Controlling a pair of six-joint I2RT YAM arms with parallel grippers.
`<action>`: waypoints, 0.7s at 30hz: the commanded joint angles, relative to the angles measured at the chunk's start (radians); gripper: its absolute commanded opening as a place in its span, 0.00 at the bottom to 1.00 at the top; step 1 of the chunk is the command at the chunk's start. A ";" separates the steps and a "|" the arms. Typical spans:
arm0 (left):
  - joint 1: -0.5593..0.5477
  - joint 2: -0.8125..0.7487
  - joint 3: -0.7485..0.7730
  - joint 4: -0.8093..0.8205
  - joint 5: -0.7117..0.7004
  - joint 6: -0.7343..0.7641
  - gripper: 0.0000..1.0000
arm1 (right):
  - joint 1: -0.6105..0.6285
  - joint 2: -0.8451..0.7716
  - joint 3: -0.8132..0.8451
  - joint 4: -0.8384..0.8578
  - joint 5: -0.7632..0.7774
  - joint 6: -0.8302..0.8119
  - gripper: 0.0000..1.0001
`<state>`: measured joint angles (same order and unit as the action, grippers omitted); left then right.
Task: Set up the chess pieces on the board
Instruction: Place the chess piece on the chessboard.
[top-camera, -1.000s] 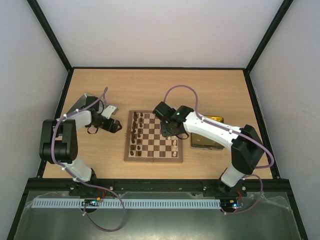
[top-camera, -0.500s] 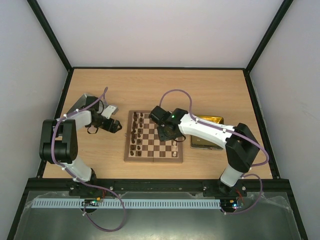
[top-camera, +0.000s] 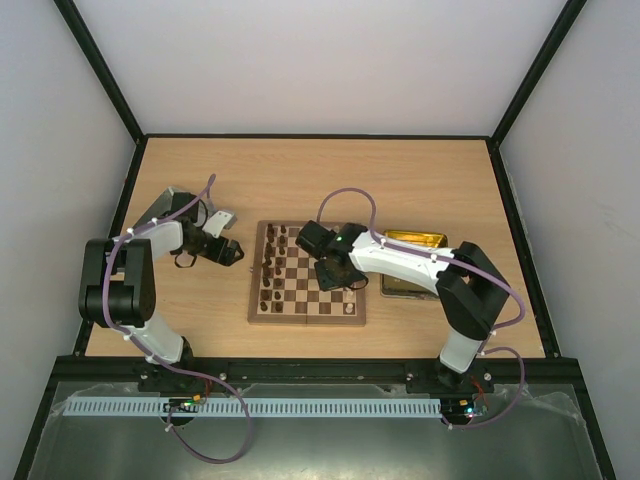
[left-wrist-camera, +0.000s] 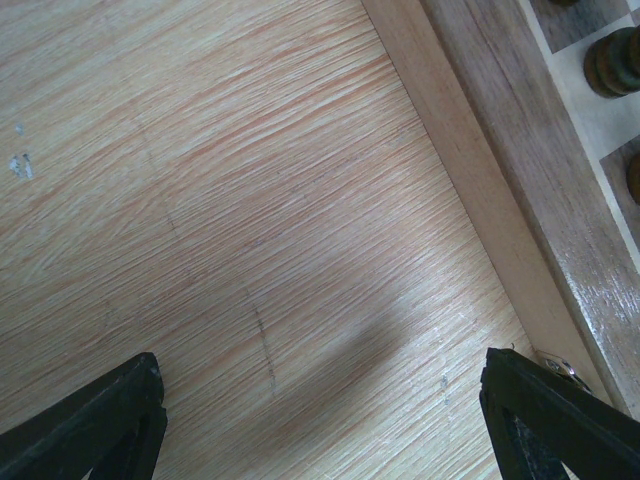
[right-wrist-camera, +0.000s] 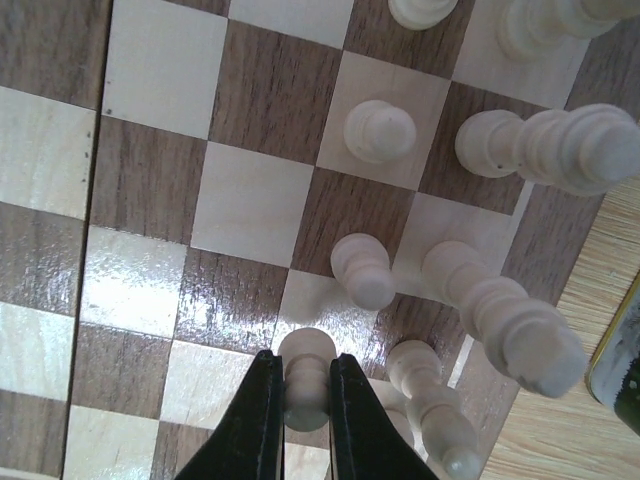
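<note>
The cream piece you are working with sits at the bottom centre of the right wrist view. Its long axis runs up and down the frame, with the round head toward the bottom edge. Your right gripper is clamped on it, one black finger pressed to each side of the stem below the head. Its base shows just beyond the fingertips, but you cannot tell whether it touches the board.

More cream pieces stand to its right and toward the upper right of that frame.

In the top view the gripper is over the right-centre of the board. The dark pieces fill the board's left columns. A gold tray lies just past the board's right edge, partly under the arm.

Your left gripper hangs over the table just left of the board. Its jaws are wide apart with nothing between them.
</note>
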<state>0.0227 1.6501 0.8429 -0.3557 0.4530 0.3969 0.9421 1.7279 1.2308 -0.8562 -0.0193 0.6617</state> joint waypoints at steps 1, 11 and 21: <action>0.000 0.011 -0.018 -0.037 -0.007 -0.001 0.87 | 0.006 0.021 0.002 0.001 0.028 -0.003 0.03; 0.001 0.014 -0.015 -0.038 -0.004 0.000 0.87 | 0.005 0.041 0.006 -0.004 0.035 -0.010 0.03; 0.001 0.017 -0.015 -0.037 -0.005 0.001 0.87 | 0.005 0.054 0.000 -0.001 0.022 -0.019 0.05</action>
<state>0.0227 1.6501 0.8429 -0.3561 0.4538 0.3973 0.9421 1.7649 1.2308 -0.8543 -0.0116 0.6540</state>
